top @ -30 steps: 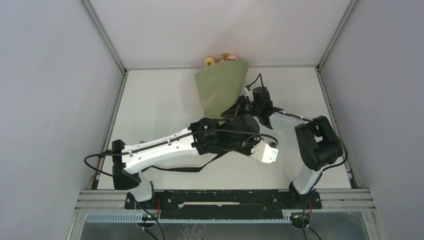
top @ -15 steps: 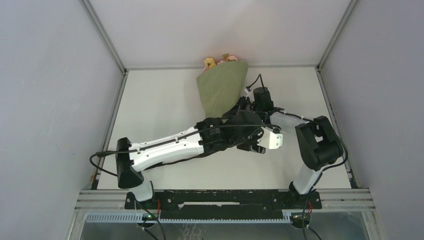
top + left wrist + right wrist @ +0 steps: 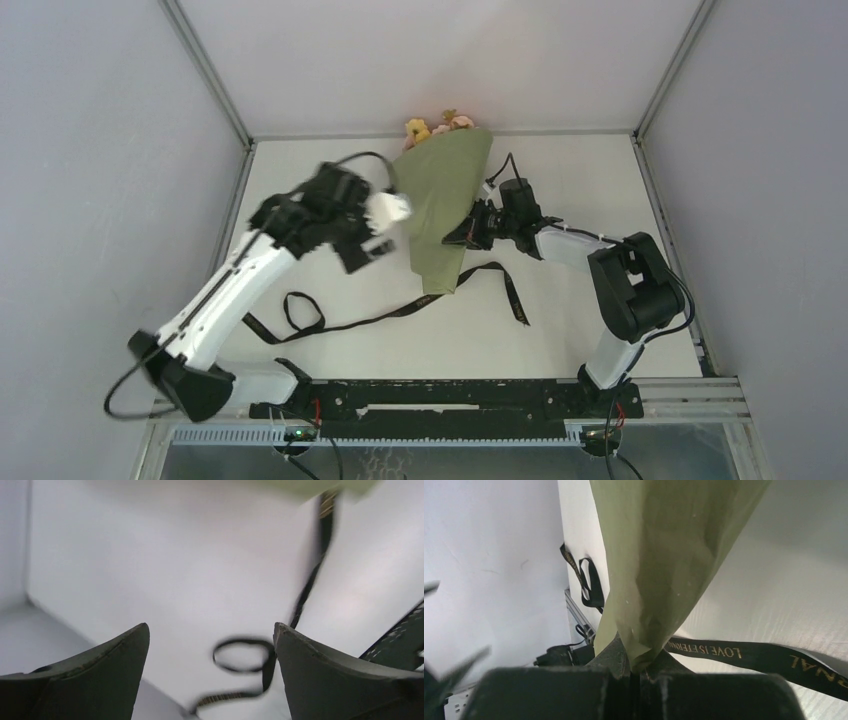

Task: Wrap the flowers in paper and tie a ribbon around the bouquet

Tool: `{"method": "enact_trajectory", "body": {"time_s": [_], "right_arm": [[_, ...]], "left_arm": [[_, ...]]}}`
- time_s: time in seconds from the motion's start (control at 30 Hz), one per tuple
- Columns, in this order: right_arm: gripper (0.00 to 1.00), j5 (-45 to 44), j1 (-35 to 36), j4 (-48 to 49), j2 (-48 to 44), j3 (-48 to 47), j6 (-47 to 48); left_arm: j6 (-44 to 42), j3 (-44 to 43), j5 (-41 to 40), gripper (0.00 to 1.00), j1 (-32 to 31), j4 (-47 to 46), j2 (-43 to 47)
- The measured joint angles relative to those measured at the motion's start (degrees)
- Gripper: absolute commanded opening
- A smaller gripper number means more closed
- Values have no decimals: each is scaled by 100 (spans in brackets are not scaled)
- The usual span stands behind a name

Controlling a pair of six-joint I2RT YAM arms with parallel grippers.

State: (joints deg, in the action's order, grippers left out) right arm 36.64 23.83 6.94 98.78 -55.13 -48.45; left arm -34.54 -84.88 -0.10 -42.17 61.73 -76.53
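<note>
Moved since 1 second ago: left arm point(image 3: 240, 290), swung off the narrow end of the bouquet point(image 3: 440, 200) to just left of the paper. Left gripper point(image 3: 210, 628) now spread wide and empty.

- Right arm point(image 3: 625, 285): reaching in from the right.
- Bouquet: lying mid-table, wide end toward the back wall, narrow end toward the arms.
- Paper point(image 3: 659, 555): olive cone, lower edge pinched in right gripper point(image 3: 634, 674), fingers closed tight on it.
- Ribbon point(image 3: 400, 312): black with gold lettering, flat on the table. 1 loop at near left, run passing the cone's tip, tail out to the right.
- Flowers point(image 3: 435, 126): pink and yellow heads at the cone's mouth, near the back wall.
</note>
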Motion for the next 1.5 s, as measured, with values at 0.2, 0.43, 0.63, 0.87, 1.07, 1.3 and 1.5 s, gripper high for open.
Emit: {"method": "enact_trajectory", "body": {"time_s": [0.2, 0.43, 0.63, 0.87, 1.07, 1.3, 1.5], "right_arm": [[0, -258, 446, -190, 0, 0, 199], [0, -452, 892, -284, 0, 0, 326], [0, -599, 1067, -350, 0, 0, 378], [0, -702, 1152, -286, 0, 46, 358], [0, -765, 1161, -229, 0, 153, 334], [0, -789, 1174, -57, -2, 302, 313], [0, -789, 1294, 13, -17, 385, 243]], "left_arm": [[-96, 1810, -205, 90, 3866, -83, 848], [376, 2824, -404, 85, 6985, -1263, -131], [1484, 2824, 24, 80, 8225, -2352, -986], [1930, 2811, 531, 61, 8327, -2640, -1829], [1943, 2739, 649, 49, 8330, -2597, -1987], [1770, 2691, 723, 0, 8338, -2542, -2059], [1696, 2715, 1742, 0, 8207, -2181, -1644]]}}
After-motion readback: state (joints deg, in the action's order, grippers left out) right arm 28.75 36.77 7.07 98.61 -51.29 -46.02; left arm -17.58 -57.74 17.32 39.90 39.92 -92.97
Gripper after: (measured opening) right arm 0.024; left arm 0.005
